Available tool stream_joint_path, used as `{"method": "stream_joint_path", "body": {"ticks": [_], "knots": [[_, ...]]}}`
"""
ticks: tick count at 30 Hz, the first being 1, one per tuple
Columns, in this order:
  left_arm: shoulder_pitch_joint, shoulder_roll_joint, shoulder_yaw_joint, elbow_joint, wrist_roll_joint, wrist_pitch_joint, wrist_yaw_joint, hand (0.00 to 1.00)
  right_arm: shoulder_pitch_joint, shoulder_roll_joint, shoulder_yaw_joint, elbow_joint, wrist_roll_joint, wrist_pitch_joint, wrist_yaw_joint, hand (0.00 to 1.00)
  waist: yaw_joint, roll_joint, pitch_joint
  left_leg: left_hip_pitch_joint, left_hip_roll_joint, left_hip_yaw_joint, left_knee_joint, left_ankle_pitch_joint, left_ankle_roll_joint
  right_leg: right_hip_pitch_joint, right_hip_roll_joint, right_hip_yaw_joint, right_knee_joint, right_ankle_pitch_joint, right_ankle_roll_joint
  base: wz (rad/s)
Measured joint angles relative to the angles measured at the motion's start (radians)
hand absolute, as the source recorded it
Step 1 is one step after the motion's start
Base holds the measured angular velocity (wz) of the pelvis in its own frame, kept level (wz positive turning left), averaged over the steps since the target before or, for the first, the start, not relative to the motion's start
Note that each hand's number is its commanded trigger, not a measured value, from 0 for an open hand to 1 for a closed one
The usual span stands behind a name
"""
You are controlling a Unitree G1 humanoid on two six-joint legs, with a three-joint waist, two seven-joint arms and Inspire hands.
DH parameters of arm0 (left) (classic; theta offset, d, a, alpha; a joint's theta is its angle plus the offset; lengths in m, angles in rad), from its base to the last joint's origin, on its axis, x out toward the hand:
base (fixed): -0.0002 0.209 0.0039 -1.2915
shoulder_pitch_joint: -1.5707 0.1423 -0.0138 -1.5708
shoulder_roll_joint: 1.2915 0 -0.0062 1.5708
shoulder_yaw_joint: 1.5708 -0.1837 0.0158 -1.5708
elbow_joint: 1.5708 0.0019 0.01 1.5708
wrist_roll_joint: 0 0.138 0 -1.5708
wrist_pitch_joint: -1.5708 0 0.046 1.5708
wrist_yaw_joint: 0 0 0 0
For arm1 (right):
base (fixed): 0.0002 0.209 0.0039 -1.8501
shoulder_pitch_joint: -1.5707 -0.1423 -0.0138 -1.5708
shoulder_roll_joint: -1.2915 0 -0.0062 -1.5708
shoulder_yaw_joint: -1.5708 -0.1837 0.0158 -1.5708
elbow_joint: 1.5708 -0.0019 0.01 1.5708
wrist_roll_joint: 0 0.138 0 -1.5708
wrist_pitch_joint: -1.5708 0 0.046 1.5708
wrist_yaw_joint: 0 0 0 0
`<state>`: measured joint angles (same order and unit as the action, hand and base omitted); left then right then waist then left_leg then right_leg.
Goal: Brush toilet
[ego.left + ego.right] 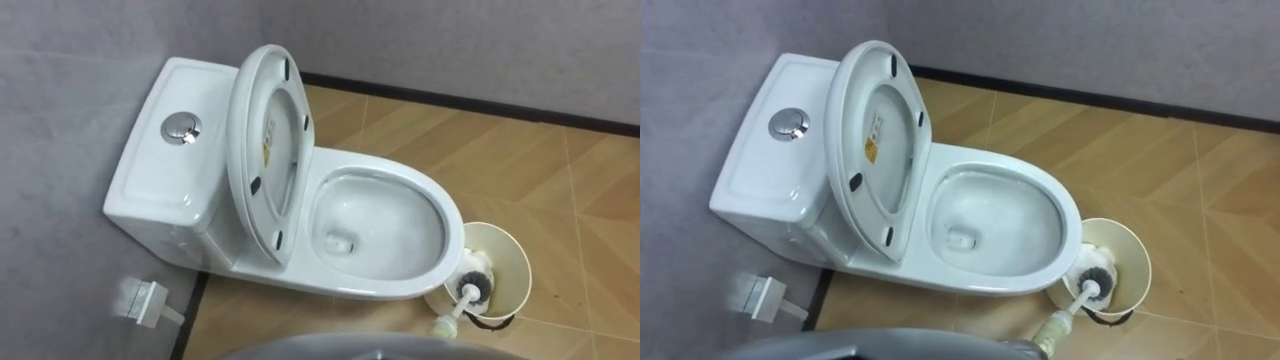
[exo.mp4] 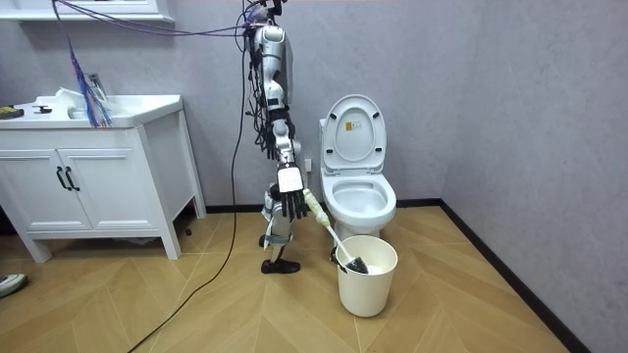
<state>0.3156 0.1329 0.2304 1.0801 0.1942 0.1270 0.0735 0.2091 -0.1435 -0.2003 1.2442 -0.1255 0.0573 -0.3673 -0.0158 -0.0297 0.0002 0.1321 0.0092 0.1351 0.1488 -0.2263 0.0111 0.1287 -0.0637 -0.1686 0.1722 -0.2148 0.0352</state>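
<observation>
The white toilet [image 1: 445,225] stands against the grey wall with its seat and lid [image 1: 270,150] raised and the bowl open. Just beside the bowl's front sits a cream bin [image 1: 510,262]. The toilet brush [image 1: 470,291] leans in it, its dark bristle head inside the bin and its white handle slanting back toward me. In the room view I stand at the toilet's side, and my right hand [image 2: 292,203] hangs with its fingers straight down beside the end of the brush [image 2: 350,261] handle, above the bin [image 2: 368,289] and left of the toilet [image 2: 359,204].
A white vanity cabinet [image 2: 93,181] with a basin stands at the room view's left. A small white fitting [image 1: 143,300] lies low by the wall near the cistern. Grey walls close in behind and beside the toilet. Wooden floor [image 1: 560,180] lies beyond the bin.
</observation>
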Motion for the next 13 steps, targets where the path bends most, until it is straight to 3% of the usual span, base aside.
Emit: {"method": "stream_joint_path", "body": {"ticks": [6, 13], "knots": [[-0.004, -0.005, 0.000, -0.002, 0.083, 0.019, -0.031, 0.00, 0.011, 0.000, 0.054, 0.025, 0.002, 0.051, 0.129, 0.00, 0.001, 0.004, -0.0018, -0.001, 0.007, -0.001, 0.003, -0.001, 0.000, 0.000, 0.000, -0.003, 0.003, 0.000, 0.000, 0.00], [-0.015, -0.008, -0.021, -0.001, 0.088, 0.042, -0.047, 0.00, 0.009, 0.002, 0.109, 0.040, 0.004, 0.100, 0.270, 0.00, -0.004, 0.004, -0.0018, 0.008, -0.001, -0.011, 0.004, -0.002, 0.002, 0.015, -0.005, -0.011, -0.001, 0.000, 0.001, 0.04]]}}
